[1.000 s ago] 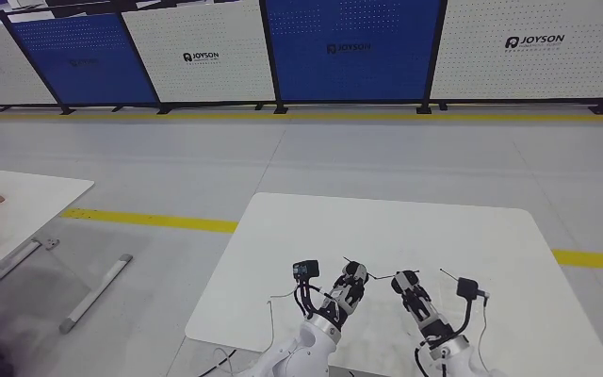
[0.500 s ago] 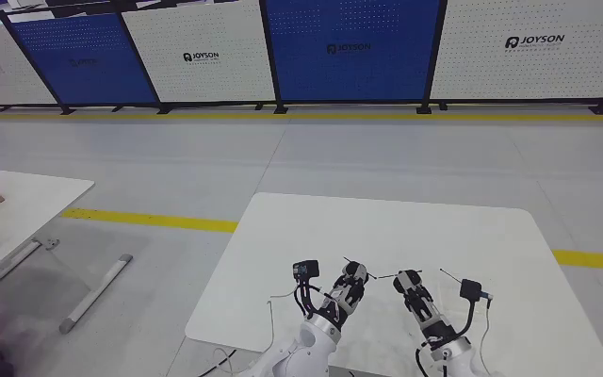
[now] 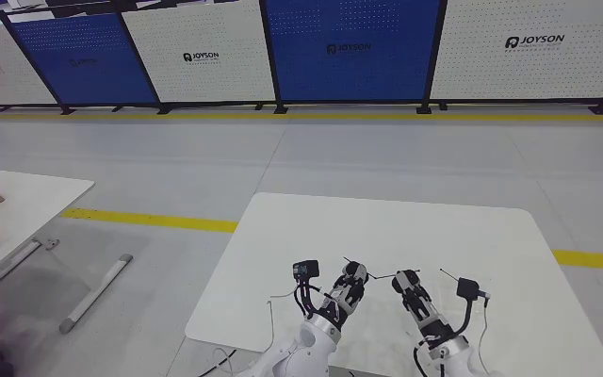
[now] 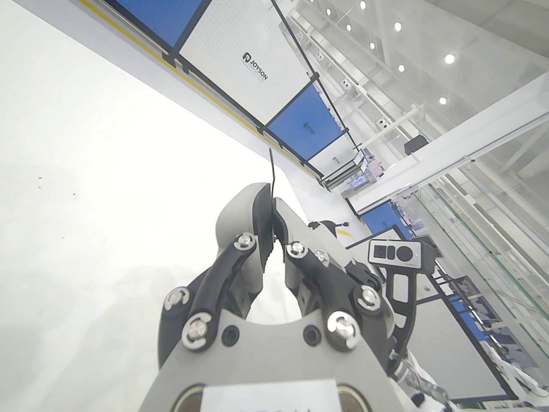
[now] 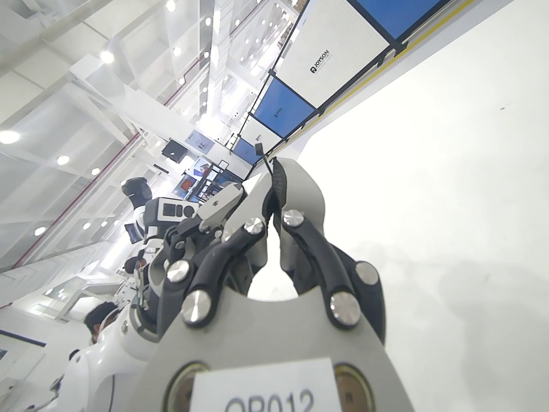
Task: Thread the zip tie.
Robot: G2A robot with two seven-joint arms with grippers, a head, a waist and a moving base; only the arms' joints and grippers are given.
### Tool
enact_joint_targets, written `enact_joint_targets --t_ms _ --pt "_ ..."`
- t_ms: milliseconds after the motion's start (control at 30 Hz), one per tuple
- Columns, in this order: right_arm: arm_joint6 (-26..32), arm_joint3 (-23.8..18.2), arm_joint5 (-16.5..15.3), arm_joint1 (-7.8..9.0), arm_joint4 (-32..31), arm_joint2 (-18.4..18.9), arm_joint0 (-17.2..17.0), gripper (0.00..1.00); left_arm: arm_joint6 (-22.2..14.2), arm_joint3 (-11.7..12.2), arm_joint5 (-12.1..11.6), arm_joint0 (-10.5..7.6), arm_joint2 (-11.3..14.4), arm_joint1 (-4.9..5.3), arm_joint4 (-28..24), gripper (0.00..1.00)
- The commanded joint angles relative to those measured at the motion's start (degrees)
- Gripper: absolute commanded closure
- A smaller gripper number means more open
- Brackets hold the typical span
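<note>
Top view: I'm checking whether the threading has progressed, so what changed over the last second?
Nothing visibly changed. The left gripper and right gripper stay shut on the zip tie, side by side above the table.

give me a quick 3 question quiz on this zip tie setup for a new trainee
1. True or false: the left gripper is open, with nothing in it.
2. Which part of the zip tie sticks out past the right gripper? A) its square head B) a closed loop C) nothing
3. Yes or no: has the tail passed through the head yet?

Key
1. False: it is shut on the zip tie's strap.
2. A: the head pokes out beyond the fingertips.
3. No: the tail stands free past the left gripper, and the head has nothing through it.
</note>
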Motion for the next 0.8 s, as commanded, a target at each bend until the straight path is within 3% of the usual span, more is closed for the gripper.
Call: enact_joint_targets --t_ms 0,767 --pt "-0.1 -0.3 -0.3 -0.04 -0.3 0.2 -0.4 1.00 0.0 0.0 0.0 0.00 0.0 0.00 0.0 1.00" --pt "0.5 -0.4 0.5 -1.07 -1.4 0.9 -0.9 1.00 0.0 0.0 0.0 0.00 0.0 0.00 0.0 1.00"
